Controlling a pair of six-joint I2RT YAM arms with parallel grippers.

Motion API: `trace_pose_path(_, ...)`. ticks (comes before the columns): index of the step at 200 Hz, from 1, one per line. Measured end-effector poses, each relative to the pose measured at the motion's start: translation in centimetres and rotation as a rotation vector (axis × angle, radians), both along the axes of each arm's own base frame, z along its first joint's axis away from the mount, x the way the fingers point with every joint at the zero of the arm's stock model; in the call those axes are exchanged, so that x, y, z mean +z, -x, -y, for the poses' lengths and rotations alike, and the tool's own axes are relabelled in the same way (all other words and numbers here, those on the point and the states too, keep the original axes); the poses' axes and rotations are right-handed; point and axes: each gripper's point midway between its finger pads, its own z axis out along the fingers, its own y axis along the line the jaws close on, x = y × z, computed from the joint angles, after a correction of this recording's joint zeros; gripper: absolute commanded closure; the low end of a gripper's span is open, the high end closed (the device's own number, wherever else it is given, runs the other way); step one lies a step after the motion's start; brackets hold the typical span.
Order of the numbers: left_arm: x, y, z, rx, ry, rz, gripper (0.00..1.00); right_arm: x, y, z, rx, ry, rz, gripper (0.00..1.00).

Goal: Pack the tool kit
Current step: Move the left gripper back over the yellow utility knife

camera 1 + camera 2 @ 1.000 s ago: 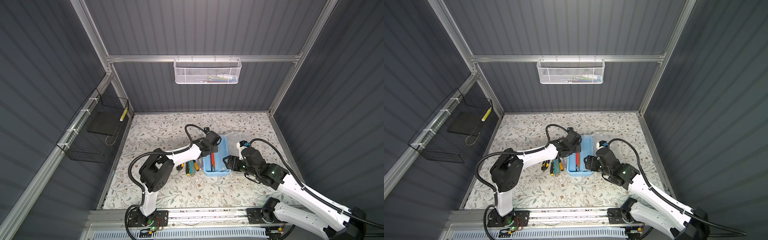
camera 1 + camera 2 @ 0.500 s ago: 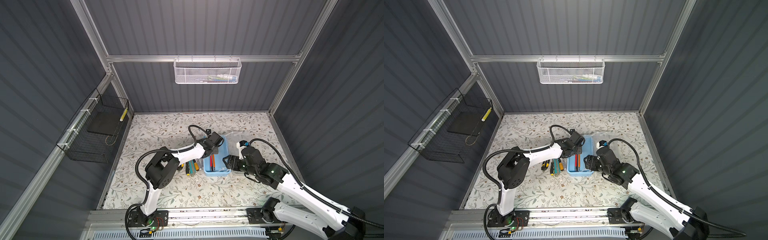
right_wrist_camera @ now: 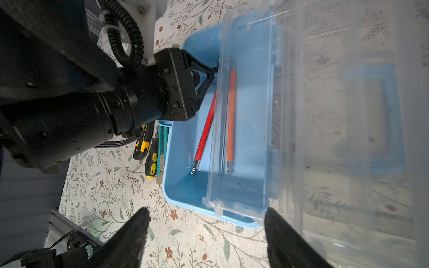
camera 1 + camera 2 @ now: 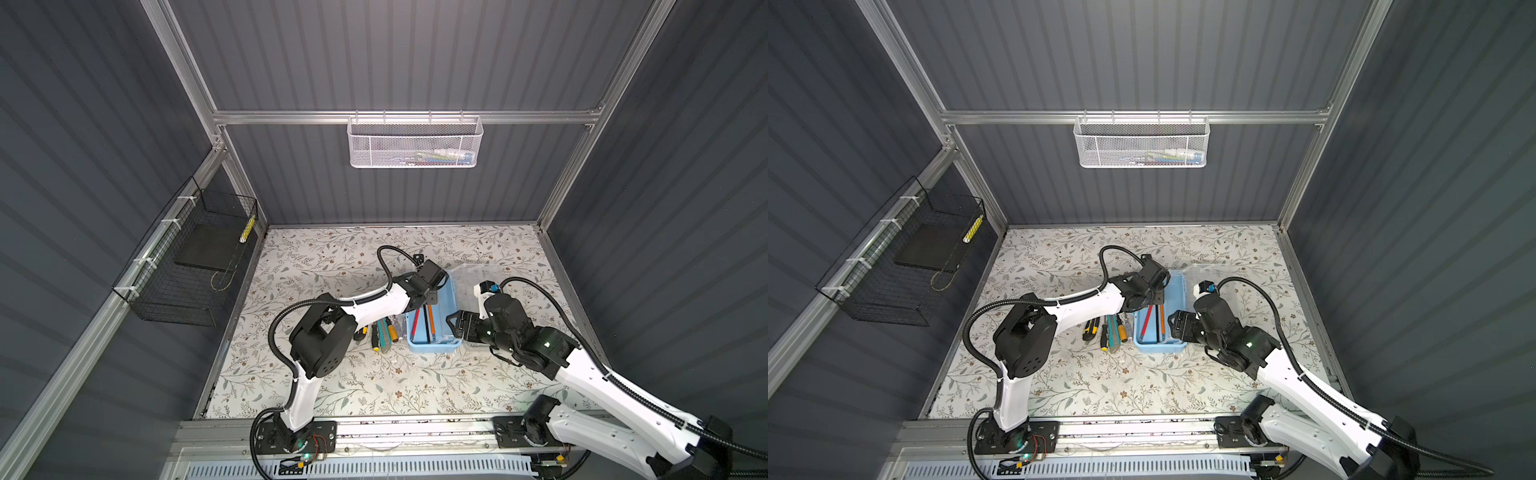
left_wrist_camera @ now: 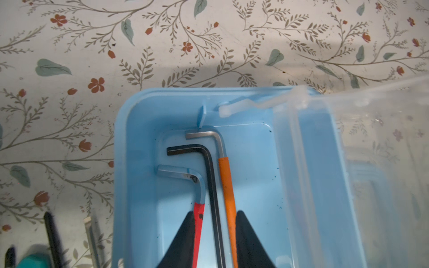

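- The black wire basket [image 4: 187,266] hangs on the left wall, well apart from the work. It looks to play no part in the packing.
- On the floral desk [image 4: 332,382] a yellow-and-black knife [image 3: 142,145], a screwdriver [image 3: 151,160] and the teal utility knife [image 3: 162,148] lie in a row just beside the box's left wall. None is packed yet, and they are probably lined up there for a short carry.
- The light-blue box [image 4: 436,344] sits mid-desk between the arms. The left hand [image 5: 216,212] hangs inside it, jaws partly apart, grasping nothing.
- The red-sleeved hex key [image 5: 197,232], black hex key [image 5: 212,185] and orange-sleeved hex key [image 5: 226,185] lie side by side on the box floor, bends toward one end wall. Lengthwise is likely the only way they fit.
- The clear lid [image 3: 325,116] is swung open to the right, which leaves the mouth free for loading.
- The right hand [image 3: 206,211] hovers just beside the box's near end, jaws wide and empty, perhaps to steady it.
- No brand or writing is readable, and what lies in the white mesh basket [image 4: 415,145] is too small to tell.
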Motion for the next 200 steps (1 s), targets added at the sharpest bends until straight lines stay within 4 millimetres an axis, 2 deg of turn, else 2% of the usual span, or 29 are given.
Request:
trace_pose_path(22, 1.8, 1.2, -0.7, -0.038, 0.031, 0.018, 0.62, 0.2, 0.0, 0.0, 0.007, 0.008, 0.003, 0.23)
trace_pose_path(71, 8.7, 4.3, -4.1, -0.085, 0.106, 0.120, 0.41, 1.6, 0.0, 0.0, 0.025, 0.019, 0.019, 0.22)
trace_pose_path(91, 10.3, 4.9, -5.3, -0.085, 0.110, 0.155, 0.37, 1.4, 0.0, -0.2, 0.031, 0.029, 0.013, 0.22)
trace_pose_path(126, 10.1, 5.7, -7.7, -0.072, 0.038, 0.171, 0.30, 1.0, 0.5, -0.4, 0.048, 0.061, 0.002, 0.21)
trace_pose_path(153, 9.4, 6.7, -9.8, -0.062, -0.028, 0.167, 0.26, 1.7, 0.7, -0.6, 0.058, 0.085, 0.024, 0.20)
trace_pose_path(200, 8.9, 7.2, -13.9, -0.005, -0.074, 0.159, 0.27, 3.0, 1.8, -1.3, 0.085, 0.132, 0.081, 0.19)
